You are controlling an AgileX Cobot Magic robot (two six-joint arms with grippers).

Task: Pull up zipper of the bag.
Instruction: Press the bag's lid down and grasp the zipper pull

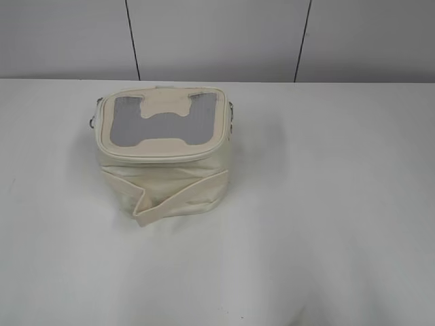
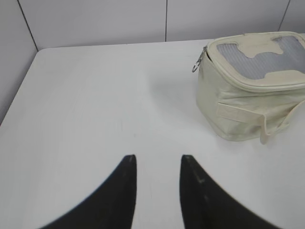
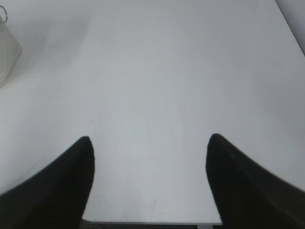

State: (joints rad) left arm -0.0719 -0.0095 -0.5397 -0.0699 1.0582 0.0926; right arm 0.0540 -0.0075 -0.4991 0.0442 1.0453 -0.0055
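Observation:
The cream bag stands on the white table, left of centre in the exterior view, its cream lid with the grey H patch facing up. It also shows in the left wrist view at upper right. The zipper runs round the lid's rim; a silver ring pull hangs at the bag's left corner, and another shows at the right wrist view's upper left edge. My left gripper is open and empty, well short of the bag. My right gripper is wide open and empty over bare table. Neither gripper shows in the exterior view.
The flat cream strap crosses the bag's front side. The white table runs to a grey panelled wall at the back. Its near edge shows below my right gripper.

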